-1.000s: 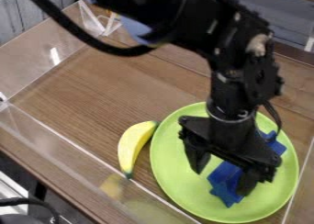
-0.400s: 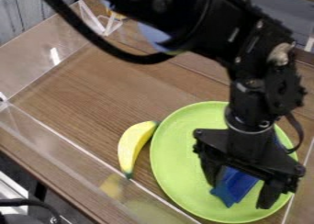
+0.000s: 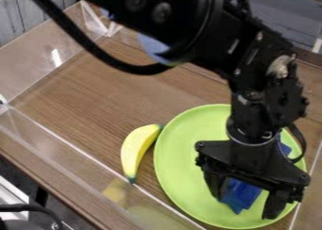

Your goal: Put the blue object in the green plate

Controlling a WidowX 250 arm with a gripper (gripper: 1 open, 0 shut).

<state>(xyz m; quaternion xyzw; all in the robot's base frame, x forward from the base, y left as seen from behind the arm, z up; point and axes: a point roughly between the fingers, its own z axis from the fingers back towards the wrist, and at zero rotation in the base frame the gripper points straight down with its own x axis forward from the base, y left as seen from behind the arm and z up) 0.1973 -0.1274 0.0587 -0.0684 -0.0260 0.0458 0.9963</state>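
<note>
At the left, the wooden table [image 3: 113,92] lies bare inside its clear walls, and toward its near edge the yellow banana [image 3: 136,149] rests just beside the left rim of the green plate [image 3: 189,154], perhaps touching it; I cannot tell for certain. The plate sits at the table's near right corner, and on its right half lies the blue object [image 3: 248,193], so by my reading the block is already where the task wants it. My gripper [image 3: 251,188] points straight down over that block with its jaws spread wide, one dark finger on each side of the blue and nothing clamped between them. The risk from here is in how I leave. My fingers straddle the block closely, and whether either one touches it is hidden from this view; if I pull away sideways or with a twist instead of straight up, a finger could catch the raised blue edge and drag or tip the block toward the plate's right rim, possibly off it. A clumsy sweep leftward could also knock the banana along the table.
</note>
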